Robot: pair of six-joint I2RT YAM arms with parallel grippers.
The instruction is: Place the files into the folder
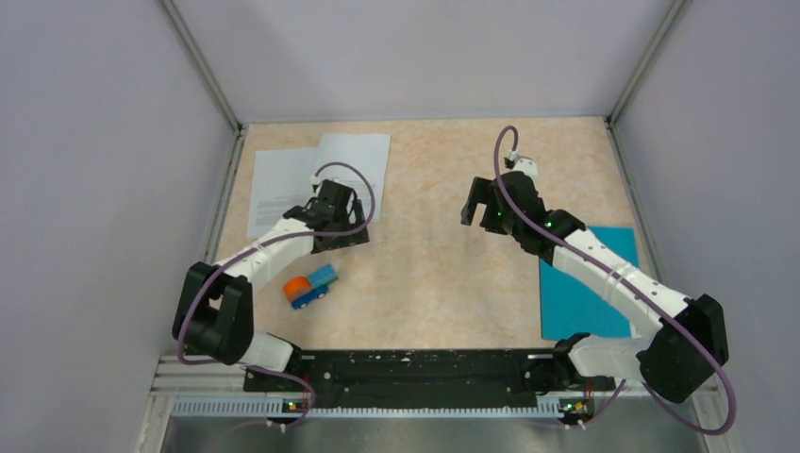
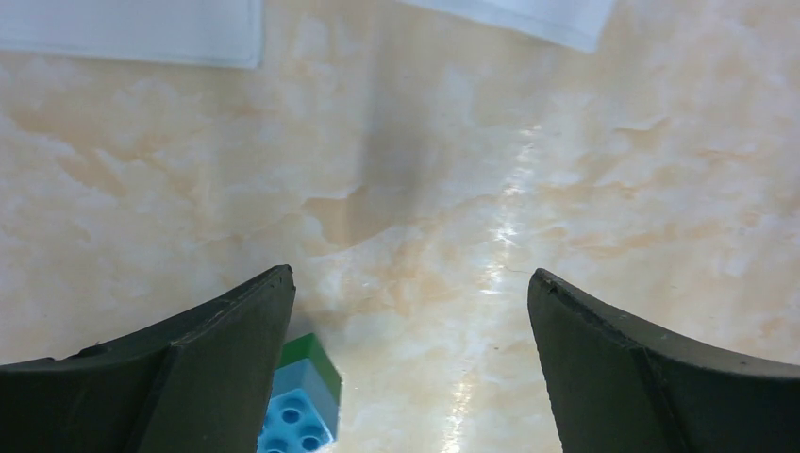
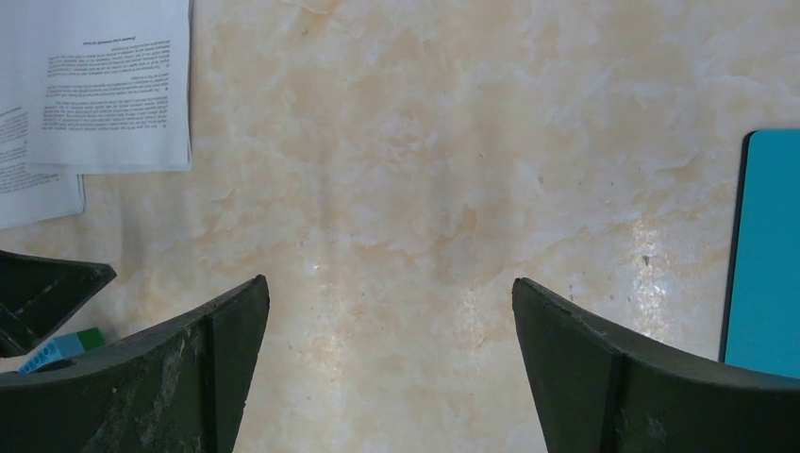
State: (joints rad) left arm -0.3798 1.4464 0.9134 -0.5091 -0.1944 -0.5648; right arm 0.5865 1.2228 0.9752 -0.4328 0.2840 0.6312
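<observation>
Files point(image 1: 316, 175): white printed sheets, at least two, overlapping, flat on table point(image 1: 425, 274) at far-left corner; not in folder

Folder point(image 1: 575, 302): teal cover up, flat at right side of table, near half, partly hidden under R arm point(image 1: 613, 274); well apart from files

L gripper point(image 2: 410, 283): jaws wide, nothing btwn them; over bare tabletop just on near side of files; sheet edges show along top of its wrist view

R gripper point(image 3: 387, 288): jaws wide, holding nothing; over mid-table, far half, btwn files and folder; its wrist view has files at upper left, folder edge at right

Toy point(image 1: 309, 286): small orange-and-blue block vehicle, on table on near side of L gripper, close to it; blue studded part w/ green bit shows at lower left of L wrist view

Walls point(image 1: 94, 142): plain grey, on left, far and right sides of table
</observation>
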